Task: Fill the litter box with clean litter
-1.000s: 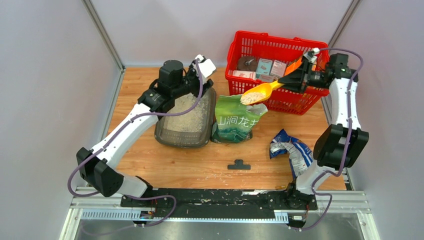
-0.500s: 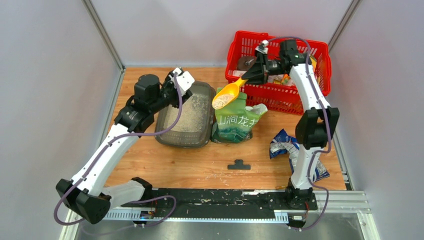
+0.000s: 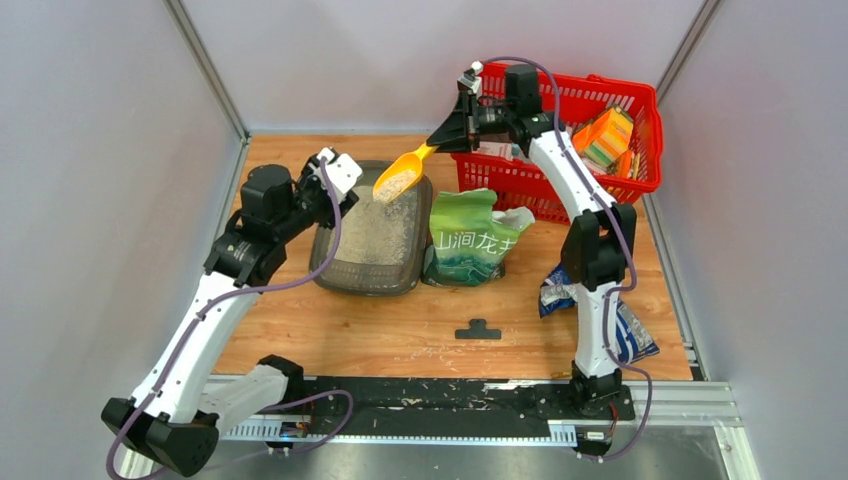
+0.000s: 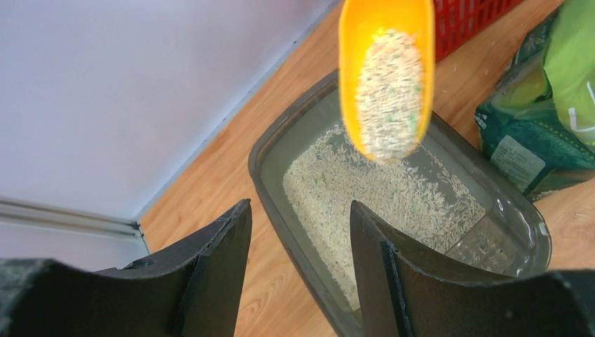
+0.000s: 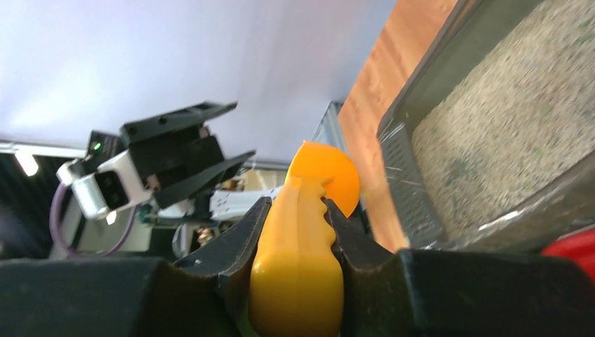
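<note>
The dark grey litter box point(image 3: 365, 288) lies left of centre, its floor partly covered with pale clean litter point(image 3: 380, 225). My right gripper point(image 3: 447, 135) is shut on the handle of an orange scoop point(image 3: 397, 180). The scoop is heaped with litter and hangs over the box's far right corner. The right wrist view shows the jaws point(image 5: 296, 203) clamped on the handle point(image 5: 298, 267). My left gripper point(image 3: 335, 175) hovers open by the box's far left corner, gripping nothing. In its wrist view the rim point(image 4: 281, 210) runs below its fingers, with the loaded scoop point(image 4: 386, 77) above the litter point(image 4: 379, 189).
A red wire basket point(image 3: 560, 195) with packets stands at the back right. An open green litter bag point(image 3: 470, 240) stands right of the box. A crumpled blue bag point(image 3: 590, 300) lies by the right arm. A small black T-shaped piece point(image 3: 478, 329) sits near the front.
My right arm has swung left, carrying the loaded scoop from in front of the basket, past the green bag, to above the box. My left gripper has drawn back leftward off the box.
</note>
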Robot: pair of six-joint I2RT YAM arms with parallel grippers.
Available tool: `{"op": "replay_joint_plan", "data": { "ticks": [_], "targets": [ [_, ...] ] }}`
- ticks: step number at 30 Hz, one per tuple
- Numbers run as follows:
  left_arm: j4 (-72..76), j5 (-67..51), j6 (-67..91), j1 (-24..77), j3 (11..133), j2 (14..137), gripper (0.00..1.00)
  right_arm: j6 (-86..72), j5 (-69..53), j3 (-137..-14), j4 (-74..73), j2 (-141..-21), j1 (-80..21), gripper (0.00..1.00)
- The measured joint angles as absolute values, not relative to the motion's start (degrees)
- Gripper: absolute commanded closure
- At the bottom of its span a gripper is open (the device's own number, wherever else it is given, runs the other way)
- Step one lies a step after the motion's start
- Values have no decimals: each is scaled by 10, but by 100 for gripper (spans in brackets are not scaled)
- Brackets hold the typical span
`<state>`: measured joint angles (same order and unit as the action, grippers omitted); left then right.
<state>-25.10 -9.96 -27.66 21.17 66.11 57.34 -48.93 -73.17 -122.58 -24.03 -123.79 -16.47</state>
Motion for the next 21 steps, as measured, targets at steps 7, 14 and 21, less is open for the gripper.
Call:
{"op": "replay_joint_plan", "data": {
  "ticks": [7, 14, 21],
  "targets": [
    [-255, -107, -275, 209, 637, 545, 38, -434, -608, -1239, -213, -1252, -199, 100],
    [-239, -119, -272, 209, 610, 529, 38, -254, -451, -1242, -286, -1248, -230, 100],
    [-214, -144, -267, 209, 583, 500, 38, -91, -302, -1093, -243, -1145, -308, 100]
  ]
}}
